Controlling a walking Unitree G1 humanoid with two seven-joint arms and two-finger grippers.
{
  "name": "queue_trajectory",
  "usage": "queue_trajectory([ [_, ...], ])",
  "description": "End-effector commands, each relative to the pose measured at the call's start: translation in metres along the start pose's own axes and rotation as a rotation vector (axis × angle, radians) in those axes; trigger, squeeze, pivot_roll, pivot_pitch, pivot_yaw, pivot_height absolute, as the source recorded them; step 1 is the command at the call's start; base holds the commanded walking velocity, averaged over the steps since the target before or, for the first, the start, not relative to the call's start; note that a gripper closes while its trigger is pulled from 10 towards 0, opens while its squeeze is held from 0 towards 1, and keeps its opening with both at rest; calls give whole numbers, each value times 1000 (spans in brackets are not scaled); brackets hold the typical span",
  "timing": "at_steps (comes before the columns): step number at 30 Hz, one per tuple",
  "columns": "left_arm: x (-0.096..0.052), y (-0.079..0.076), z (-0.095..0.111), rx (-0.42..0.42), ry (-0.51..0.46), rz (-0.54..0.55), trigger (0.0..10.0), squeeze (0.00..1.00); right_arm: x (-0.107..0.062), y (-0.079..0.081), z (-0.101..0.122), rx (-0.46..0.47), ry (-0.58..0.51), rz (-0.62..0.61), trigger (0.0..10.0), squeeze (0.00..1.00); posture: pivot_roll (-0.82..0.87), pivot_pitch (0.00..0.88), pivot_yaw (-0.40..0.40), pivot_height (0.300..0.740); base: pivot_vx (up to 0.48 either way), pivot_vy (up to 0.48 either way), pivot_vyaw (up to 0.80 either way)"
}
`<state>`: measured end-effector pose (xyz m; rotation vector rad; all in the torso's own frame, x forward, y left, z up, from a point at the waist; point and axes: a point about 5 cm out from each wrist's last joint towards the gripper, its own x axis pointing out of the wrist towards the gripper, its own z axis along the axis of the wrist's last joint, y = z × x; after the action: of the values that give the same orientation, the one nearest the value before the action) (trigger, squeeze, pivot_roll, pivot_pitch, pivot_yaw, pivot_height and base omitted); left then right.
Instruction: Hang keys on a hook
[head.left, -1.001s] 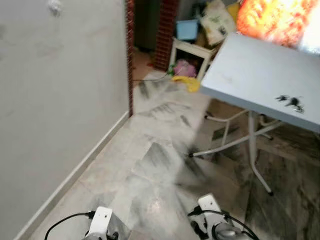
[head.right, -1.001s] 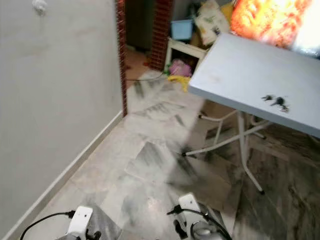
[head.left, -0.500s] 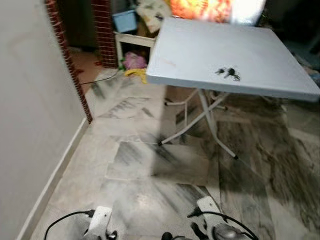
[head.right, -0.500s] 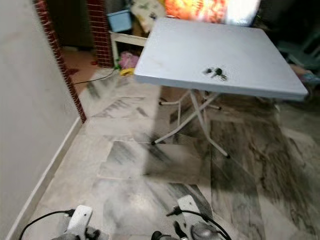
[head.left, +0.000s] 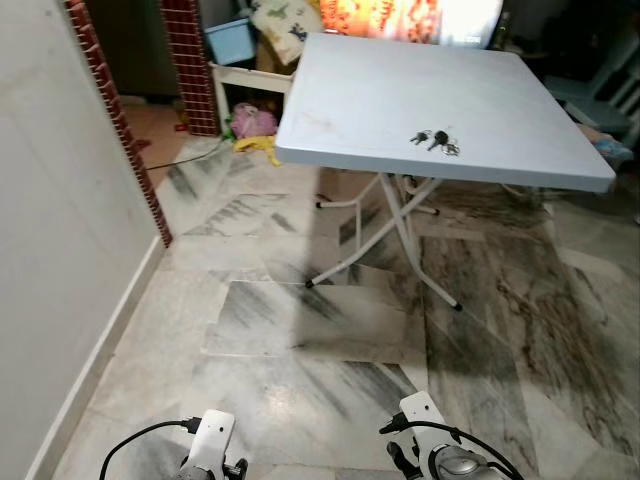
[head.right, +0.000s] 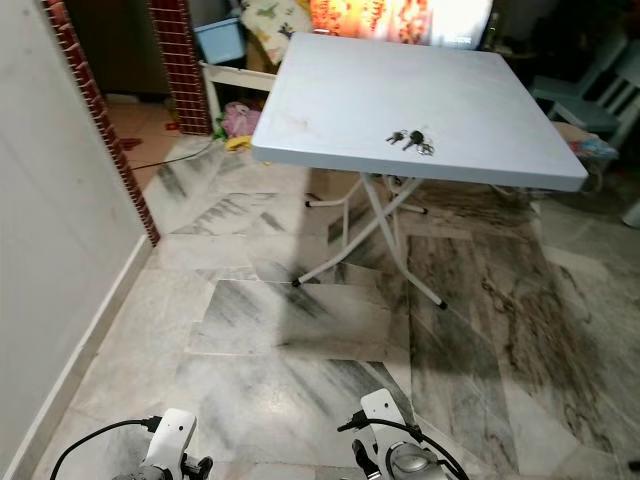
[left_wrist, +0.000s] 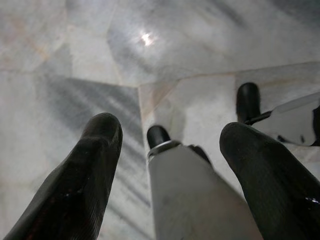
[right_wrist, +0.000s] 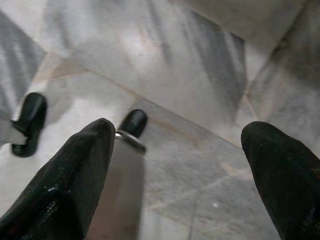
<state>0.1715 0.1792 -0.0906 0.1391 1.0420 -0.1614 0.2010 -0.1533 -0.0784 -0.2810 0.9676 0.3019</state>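
A bunch of keys (head.left: 433, 140) lies on the pale blue folding table (head.left: 380, 100) ahead of me, near the middle of its front edge; the same keys (head.right: 409, 139) appear in the right eye view. Both arms hang low at the bottom of the eye views, far from the table. My left gripper (left_wrist: 172, 145) is open over the marble floor, its black fingers (left_wrist: 90, 165) spread with nothing between them. My right gripper (right_wrist: 180, 150) is open too, empty above the floor tiles.
A plain wall (head.left: 50, 200) runs along my left, ending at a red brick pillar (head.left: 110, 110). Behind the table stand a white shelf with a blue bin (head.left: 228, 40), cloth clutter (head.left: 250, 122) and a chair (head.right: 600, 80). Marble floor (head.left: 300, 340) stretches between me and the table.
The camera has swung right and steadied, so the table and keys now sit near the centre instead of the far right. Both arms still hang low.
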Motion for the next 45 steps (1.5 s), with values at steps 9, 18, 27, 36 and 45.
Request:
queue_trajectory([
  [9,0,1,-2,10,12,-1,10000,0,0,-1,-1,28,-5,-5,10000,0,35,95,-47,740,0,0,0],
  [18,-1,0,0,-24,-21,-26,10000,0,1,2,14,103,-77,8,10000,0,33,99,-44,740,0,0,0],
  [27,-2,0,11,-71,-162,-33,10000,0,-5,-18,72,185,-390,-32,10000,0,25,107,-42,740,0,0,0],
  [36,-44,34,110,-71,-791,81,10000,0,-28,-51,106,164,-622,-182,10000,0,8,119,-40,740,0,0,0],
  [45,-98,27,117,-72,-973,209,10000,0,-75,-57,115,170,-808,-258,10000,0,-9,162,-31,740,0,0,0],
])
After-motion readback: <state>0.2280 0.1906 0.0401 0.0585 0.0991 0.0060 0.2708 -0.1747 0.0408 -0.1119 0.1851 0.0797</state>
